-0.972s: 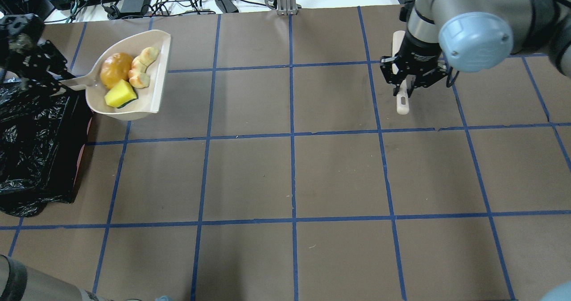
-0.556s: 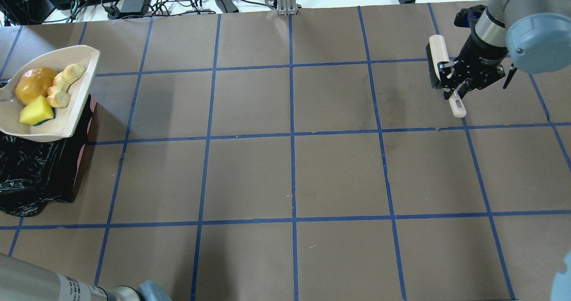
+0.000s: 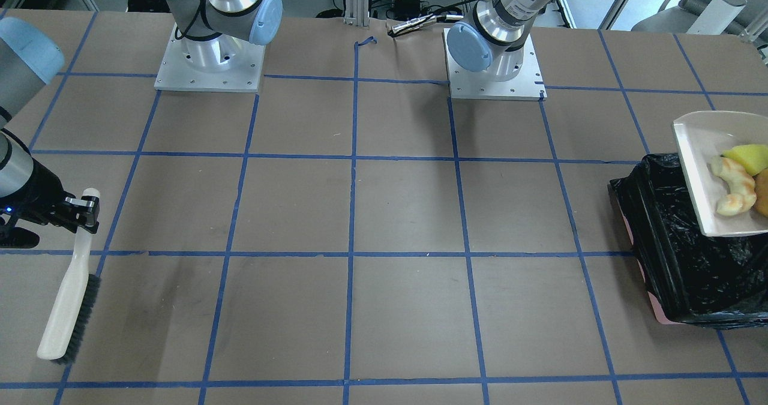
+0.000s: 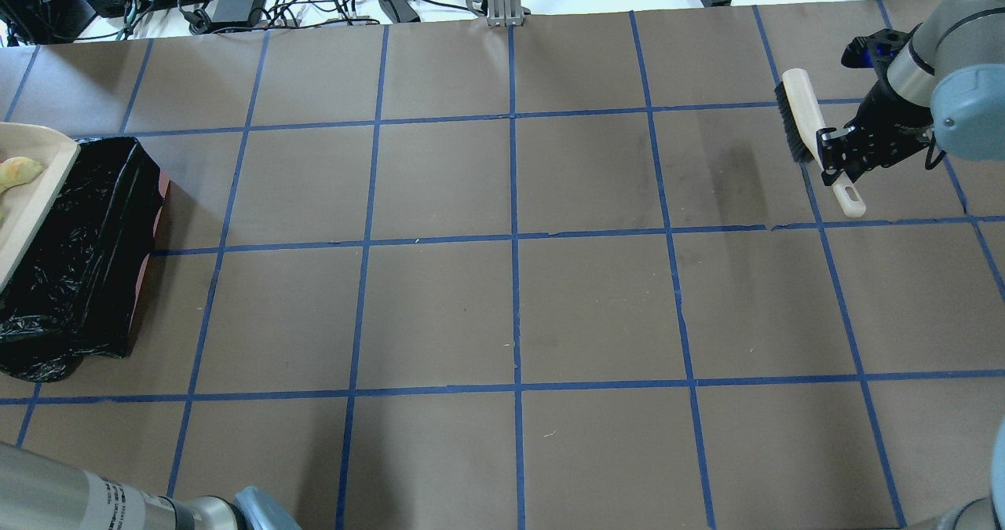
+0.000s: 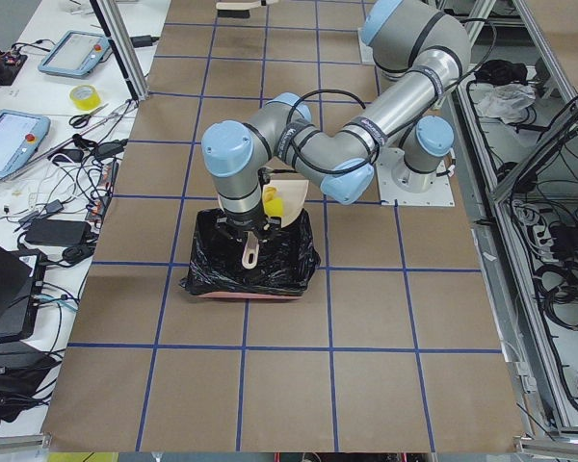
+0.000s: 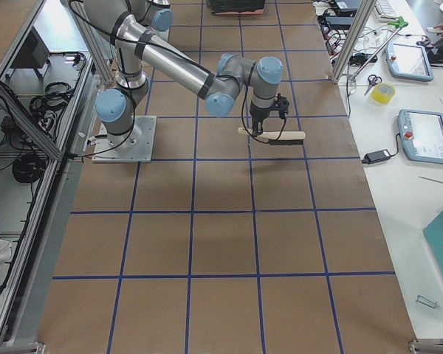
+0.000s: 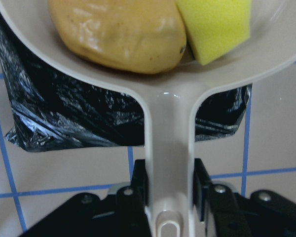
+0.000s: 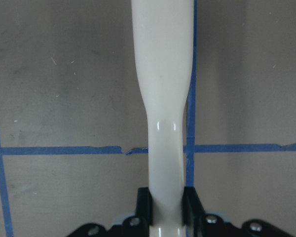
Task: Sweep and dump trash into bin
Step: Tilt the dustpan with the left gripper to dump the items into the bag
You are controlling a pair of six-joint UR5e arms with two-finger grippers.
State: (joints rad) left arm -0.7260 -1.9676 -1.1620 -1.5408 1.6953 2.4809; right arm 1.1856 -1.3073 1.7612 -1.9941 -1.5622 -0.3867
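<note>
Dustpan [image 3: 695,153] has moved over bin [image 3: 672,255], seemingly level

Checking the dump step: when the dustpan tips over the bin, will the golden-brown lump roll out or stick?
Probably rolls out readily: the lump looks rounded and glossy on the smooth dustpan. It may push the sponge beside it along. It looks firm, so should drop whole into the bin.
</note>
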